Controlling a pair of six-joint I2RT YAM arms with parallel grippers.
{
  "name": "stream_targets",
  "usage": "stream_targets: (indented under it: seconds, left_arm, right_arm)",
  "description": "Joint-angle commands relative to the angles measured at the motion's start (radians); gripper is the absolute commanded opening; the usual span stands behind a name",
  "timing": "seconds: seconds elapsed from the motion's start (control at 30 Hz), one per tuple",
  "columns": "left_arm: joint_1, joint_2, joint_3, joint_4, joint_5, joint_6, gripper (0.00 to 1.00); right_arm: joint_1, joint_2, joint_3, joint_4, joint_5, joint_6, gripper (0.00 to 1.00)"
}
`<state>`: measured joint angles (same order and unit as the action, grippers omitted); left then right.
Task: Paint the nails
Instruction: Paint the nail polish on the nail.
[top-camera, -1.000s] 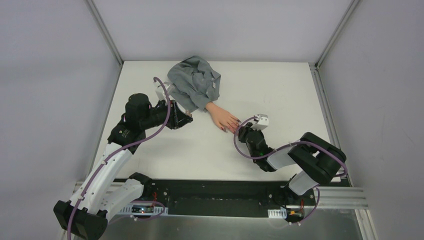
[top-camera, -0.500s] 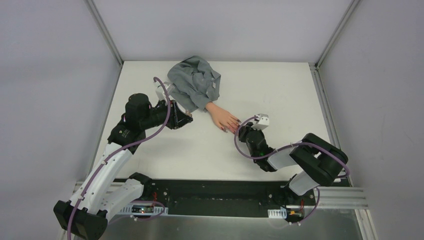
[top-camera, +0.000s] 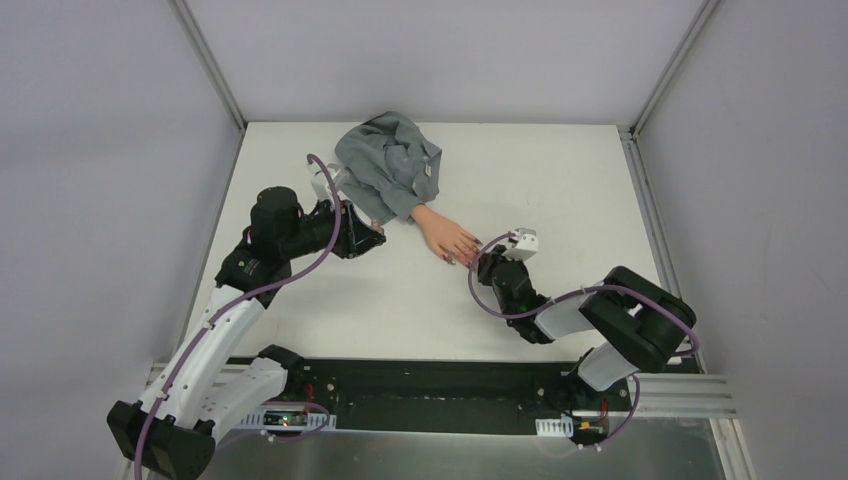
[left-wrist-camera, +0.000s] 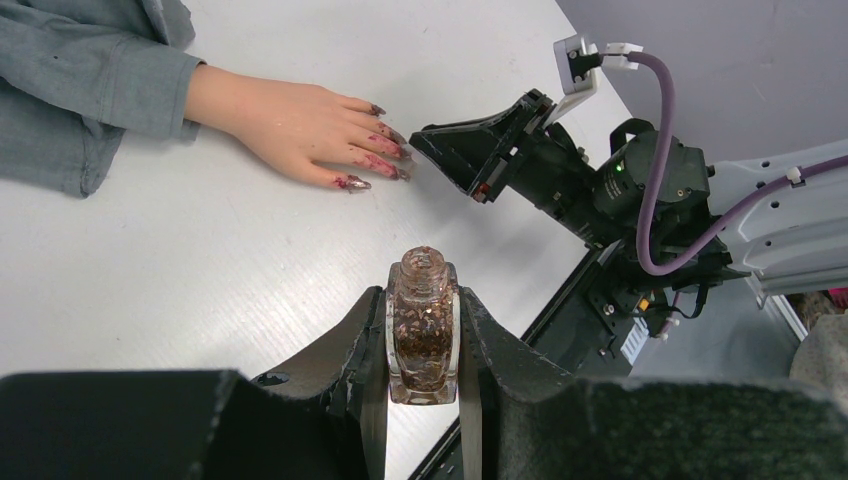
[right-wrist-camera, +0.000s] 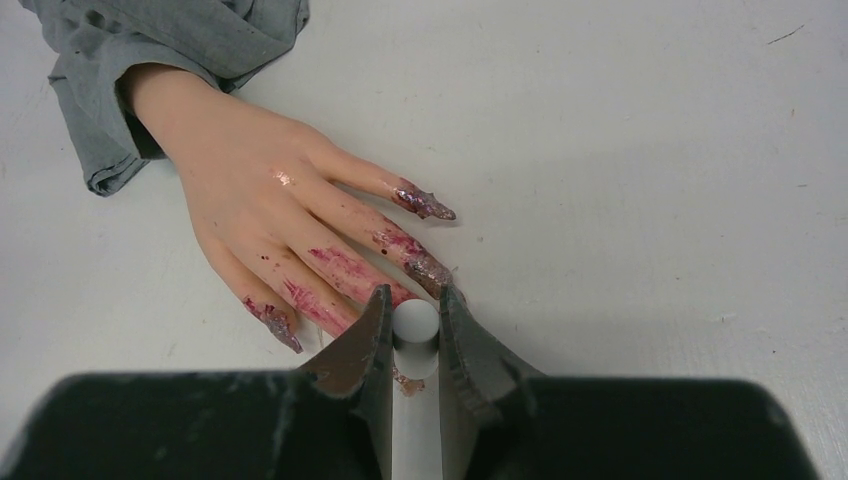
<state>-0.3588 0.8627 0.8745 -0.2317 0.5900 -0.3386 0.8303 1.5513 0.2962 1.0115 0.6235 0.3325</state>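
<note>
A peach fake hand (top-camera: 446, 236) with a grey sleeve (top-camera: 388, 166) lies on the white table, fingers pointing toward the right arm. Its pointed nails (right-wrist-camera: 426, 207) are dark purplish-red, with smears along the fingers. My right gripper (right-wrist-camera: 413, 325) is shut on the white brush cap (right-wrist-camera: 415, 322), right over the fingertips; the brush below the cap is mostly hidden. In the top view it (top-camera: 487, 262) sits at the fingertips. My left gripper (left-wrist-camera: 423, 345) is shut on an uncapped glass polish bottle (left-wrist-camera: 423, 335) with glittery reddish polish, left of the hand (left-wrist-camera: 290, 119). It shows beside the sleeve in the top view (top-camera: 368, 238).
The grey sleeve bunches into a heap at the table's back centre. Metal frame posts (top-camera: 209, 65) and grey walls border the table. A black rail (top-camera: 440, 390) runs along the near edge between the arm bases.
</note>
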Motion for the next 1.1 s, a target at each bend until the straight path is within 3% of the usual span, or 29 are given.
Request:
stream_targets:
  seconds: [0.0,1.07]
  left_arm:
    - [0.003,-0.017,0.024,0.017,0.0,0.012,0.0]
    - [0.003,-0.024,0.024,0.017,-0.006,0.013,0.0]
  right_arm:
    - [0.008,-0.018,-0.008,0.011,0.03,0.005,0.0]
    - [0.017,-0.098,0.001,-0.007,0.052,-0.033,0.0]
